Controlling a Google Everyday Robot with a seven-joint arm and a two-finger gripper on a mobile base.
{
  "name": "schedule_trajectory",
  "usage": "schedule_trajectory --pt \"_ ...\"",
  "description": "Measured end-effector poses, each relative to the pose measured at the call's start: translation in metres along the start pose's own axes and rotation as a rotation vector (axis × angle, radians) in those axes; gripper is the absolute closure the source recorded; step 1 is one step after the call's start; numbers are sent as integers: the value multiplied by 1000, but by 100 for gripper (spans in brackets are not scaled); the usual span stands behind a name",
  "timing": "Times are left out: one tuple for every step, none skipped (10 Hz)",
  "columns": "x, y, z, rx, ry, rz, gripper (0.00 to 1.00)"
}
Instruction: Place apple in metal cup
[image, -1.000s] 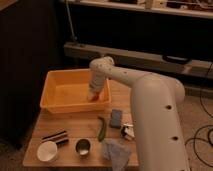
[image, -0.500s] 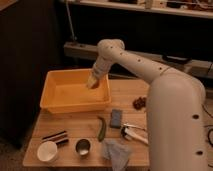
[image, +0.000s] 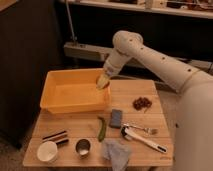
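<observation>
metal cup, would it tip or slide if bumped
The metal cup stands upright and looks small, so probably light and easy to tip. Its shiny steel is likely slippery. The gripper hangs over the yellow bin.

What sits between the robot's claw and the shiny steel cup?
In the camera view, the gripper hangs over the yellow plastic bin's right end; between it and the shiny steel cup lie the bin's front wall, then bare wooden table.
</observation>
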Motion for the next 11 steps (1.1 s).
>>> schedule_trajectory --pt "19 15 -9 -9 1 -35 100" --pt "35 31 -16 -18 -1 -74 100" --pt "42 40 -19 -23 -1 -96 100" --pt "45 45 -21 -25 -2 -108 100" --pt "44 45 -20 -27 -2 -110 100" --pt "43 46 -20 -27 -2 -111 100" --pt "43 46 -20 -27 -2 -111 100" --pt "44 46 -20 -28 -2 -111 100" --pt "42 47 -20 -27 -3 -116 100" --pt "39 51 -20 -23 -3 -133 100" --pt "35 63 -21 -17 -8 -164 100"
